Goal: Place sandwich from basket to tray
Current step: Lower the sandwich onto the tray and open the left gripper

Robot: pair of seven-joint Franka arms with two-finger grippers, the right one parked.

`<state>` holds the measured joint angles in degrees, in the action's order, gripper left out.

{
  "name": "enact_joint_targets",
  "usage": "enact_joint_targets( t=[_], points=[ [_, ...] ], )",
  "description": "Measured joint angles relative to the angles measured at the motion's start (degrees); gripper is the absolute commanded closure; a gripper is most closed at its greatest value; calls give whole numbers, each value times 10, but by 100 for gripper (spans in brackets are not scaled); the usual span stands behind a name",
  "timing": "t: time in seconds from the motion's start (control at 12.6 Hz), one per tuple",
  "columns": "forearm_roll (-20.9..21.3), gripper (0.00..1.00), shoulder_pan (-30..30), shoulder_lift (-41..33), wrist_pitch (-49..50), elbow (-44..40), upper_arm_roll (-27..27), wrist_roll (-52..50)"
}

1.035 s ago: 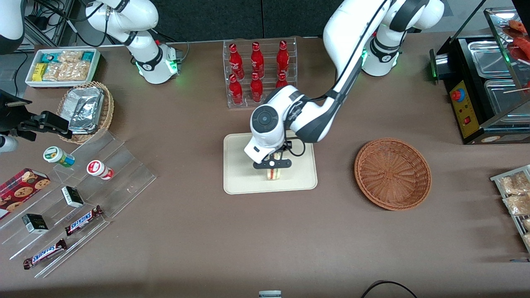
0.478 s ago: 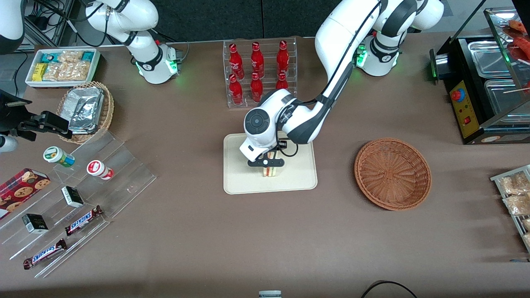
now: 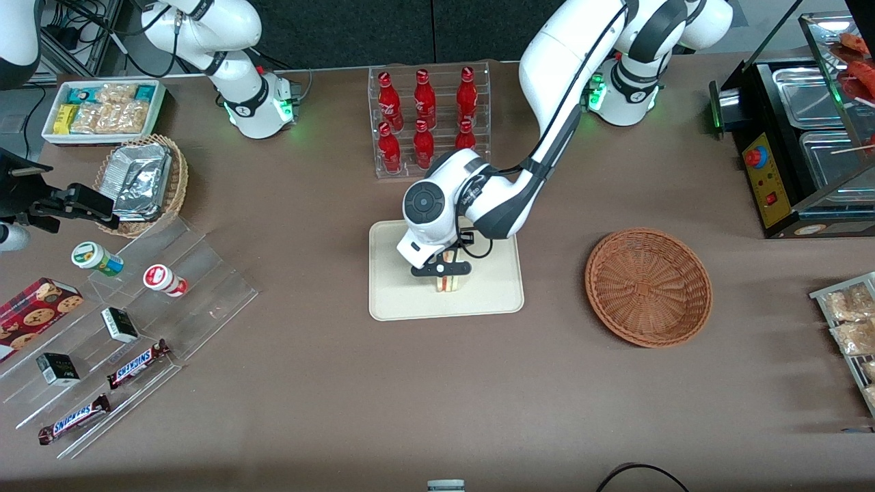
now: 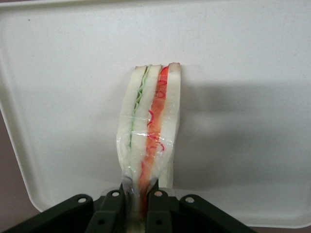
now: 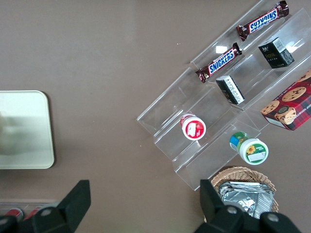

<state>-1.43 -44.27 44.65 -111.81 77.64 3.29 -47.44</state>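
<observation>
Tool [image 3: 442,270] grips the sandwich [image 3: 449,281] low over the tray [image 3: 393,301], basket [image 3: 647,287] emptied; only lowering and release seem left.

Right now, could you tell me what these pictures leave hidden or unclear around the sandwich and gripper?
- Front view: the arm's wrist covers the upper part of the gripper.
- Left wrist view: the picture's edge cuts off the sandwich's gripped end; whether it touches the tray cannot be told.
- Right wrist view: the tray's edge is cut off; the sandwich is out of view.
</observation>
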Motion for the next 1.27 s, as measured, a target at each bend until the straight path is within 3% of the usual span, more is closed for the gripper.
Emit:
enact_joint_targets(
  t=[0.08, 0.16, 0.24, 0.96, 1.27],
  points=[
    [0, 61, 0, 1, 0, 0, 0, -3],
    [0, 7, -1, 1, 0, 0, 0, -4],
    [0, 0, -1, 2, 0, 0, 0, -5],
    [0, 0, -2, -18, 2, -23, -8, -21],
    [0, 0, 61, -73, 28, -24, -16, -24]
  ],
)
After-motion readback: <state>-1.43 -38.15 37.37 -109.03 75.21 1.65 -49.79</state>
